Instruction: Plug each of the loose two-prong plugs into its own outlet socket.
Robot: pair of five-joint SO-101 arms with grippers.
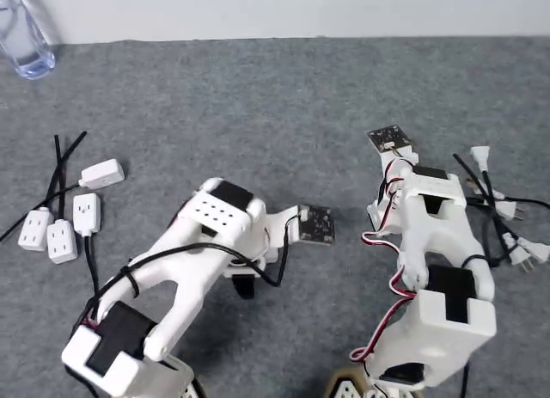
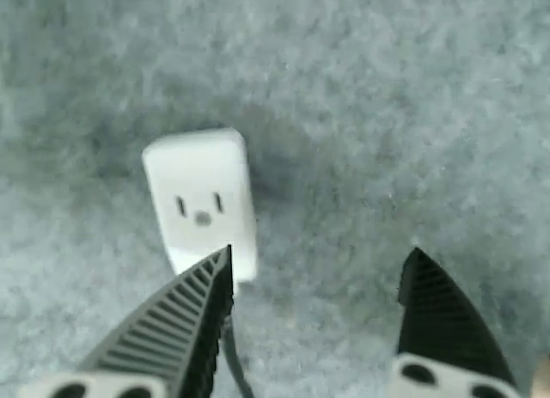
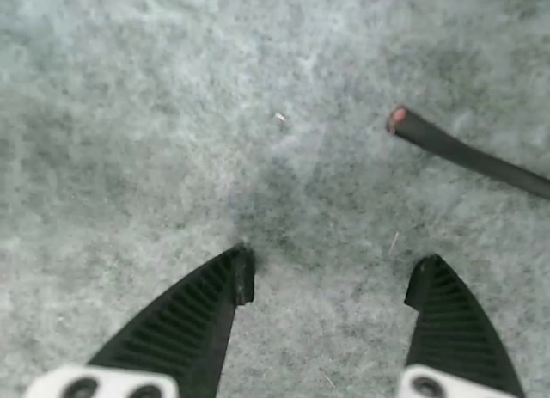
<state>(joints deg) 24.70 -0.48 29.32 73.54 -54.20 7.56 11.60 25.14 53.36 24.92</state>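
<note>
- Outlet sockets point(image 1: 87, 213): four white ones in the high view, grouped at the table's left. The left wrist view shows one white socket point(image 2: 202, 205); I cannot tell whether it is a fifth.
- Two-prong plugs point(image 1: 507, 211): at least three white ones in a tangle of black cords. An arm hides part of it, so the full number cannot be told.
- Robot arms point(image 1: 215, 230): two.
- Grippers: two, the left gripper point(image 2: 321, 254) and the right gripper point(image 3: 337, 256).
- Black ribbed fingers point(image 2: 180, 321): four, two on each gripper.
- Small dark circuit boards point(image 1: 316, 224): two, one on each arm.
- Clear container point(image 1: 26, 37): one.
- Cut black cord ends point(image 3: 398, 119): at least three.
</note>
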